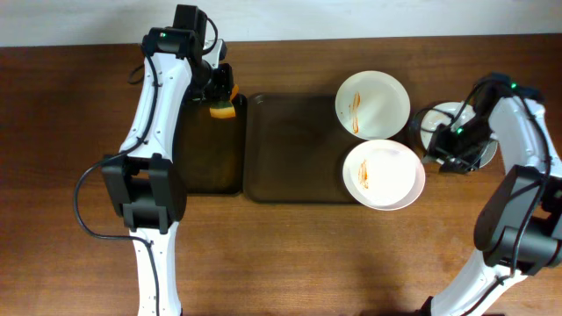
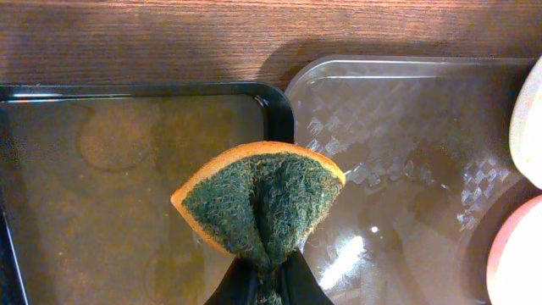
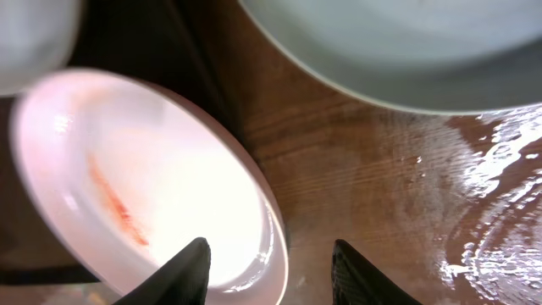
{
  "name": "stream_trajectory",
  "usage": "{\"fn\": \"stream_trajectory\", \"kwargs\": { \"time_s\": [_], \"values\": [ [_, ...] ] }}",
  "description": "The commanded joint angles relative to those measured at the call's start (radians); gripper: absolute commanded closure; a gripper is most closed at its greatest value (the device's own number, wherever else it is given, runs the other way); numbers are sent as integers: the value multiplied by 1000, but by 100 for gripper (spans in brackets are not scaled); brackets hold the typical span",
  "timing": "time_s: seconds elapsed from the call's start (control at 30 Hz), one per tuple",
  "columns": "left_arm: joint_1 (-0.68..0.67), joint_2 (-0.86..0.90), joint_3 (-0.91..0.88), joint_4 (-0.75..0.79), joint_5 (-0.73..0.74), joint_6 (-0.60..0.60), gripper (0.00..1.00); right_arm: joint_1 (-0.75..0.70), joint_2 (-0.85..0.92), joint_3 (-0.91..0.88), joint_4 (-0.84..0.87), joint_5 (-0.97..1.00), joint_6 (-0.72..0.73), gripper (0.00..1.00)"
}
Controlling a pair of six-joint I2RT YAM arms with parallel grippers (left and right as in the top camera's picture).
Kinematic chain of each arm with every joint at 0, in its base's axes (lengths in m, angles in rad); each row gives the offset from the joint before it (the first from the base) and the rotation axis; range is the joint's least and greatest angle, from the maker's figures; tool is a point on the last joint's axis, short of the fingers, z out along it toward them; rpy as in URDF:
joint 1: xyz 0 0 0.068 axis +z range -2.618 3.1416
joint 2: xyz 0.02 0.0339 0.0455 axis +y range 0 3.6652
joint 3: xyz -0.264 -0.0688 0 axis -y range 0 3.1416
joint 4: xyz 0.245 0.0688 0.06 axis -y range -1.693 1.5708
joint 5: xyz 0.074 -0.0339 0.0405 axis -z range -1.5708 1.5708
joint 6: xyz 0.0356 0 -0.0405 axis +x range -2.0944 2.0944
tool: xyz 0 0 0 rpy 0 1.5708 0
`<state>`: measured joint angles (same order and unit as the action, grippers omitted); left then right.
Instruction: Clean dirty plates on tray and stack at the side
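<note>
Two white plates with orange-red streaks sit on the right end of the brown tray (image 1: pixel 294 149): the far plate (image 1: pixel 376 101) and the near plate (image 1: pixel 386 175). A third plate (image 1: pixel 442 115) lies on the tabletop to the right, partly hidden by my right arm. My right gripper (image 1: pixel 445 151) is open. In the right wrist view its fingers (image 3: pixel 271 263) straddle the near plate's (image 3: pixel 127 186) right rim, with the third plate (image 3: pixel 398 51) above. My left gripper (image 2: pixel 267 288) is shut on the yellow-green sponge (image 2: pixel 258 199) and holds it over the black tray's far right corner.
The narrower black tray (image 1: pixel 211 154) lies left of the brown tray, edges touching. The wood tabletop (image 3: pixel 474 212) right of the near plate looks wet and shiny. Both arm bases stand at the table's front edge.
</note>
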<state>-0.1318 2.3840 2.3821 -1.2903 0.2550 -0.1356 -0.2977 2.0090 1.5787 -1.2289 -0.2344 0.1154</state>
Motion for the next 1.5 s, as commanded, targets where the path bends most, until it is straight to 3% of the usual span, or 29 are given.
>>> {"fn": "stream_trajectory", "kwargs": {
  "time_s": [0.0, 0.1, 0.23, 0.37, 0.83, 0.9, 0.97, 1.0, 1.27, 1.47],
  "values": [
    [-3, -43, 24, 3, 12, -9, 100, 32, -18, -77, 9, 64, -15, 57],
    [-3, -43, 24, 3, 12, -9, 100, 64, -18, -136, 40, 63, -10, 82],
    [-3, -43, 24, 3, 12, -9, 100, 122, -18, -141, 40, 62, -3, 96],
    [-3, -43, 24, 3, 12, -9, 100, 250, -18, -141, 57, 59, 6, 96],
    [-3, -43, 24, 2, 12, -9, 100, 644, -12, -141, 377, 116, 313, 96],
    [-3, -43, 24, 2, 12, -9, 100, 655, -11, -141, 381, 116, 312, 94],
    [-3, -43, 24, 3, 12, -9, 100, 649, -11, -136, 372, 114, 312, 78],
    [-4, -43, 24, 3, 12, -9, 100, 641, -11, -127, 356, 115, 312, 75],
    [-29, -43, 24, 30, 11, -8, 100, 558, -24, -30, 159, 119, 301, 69],
    [-34, -43, 24, 40, 11, -8, 100, 560, -22, -129, 227, 138, 313, 68]
  ]
}}
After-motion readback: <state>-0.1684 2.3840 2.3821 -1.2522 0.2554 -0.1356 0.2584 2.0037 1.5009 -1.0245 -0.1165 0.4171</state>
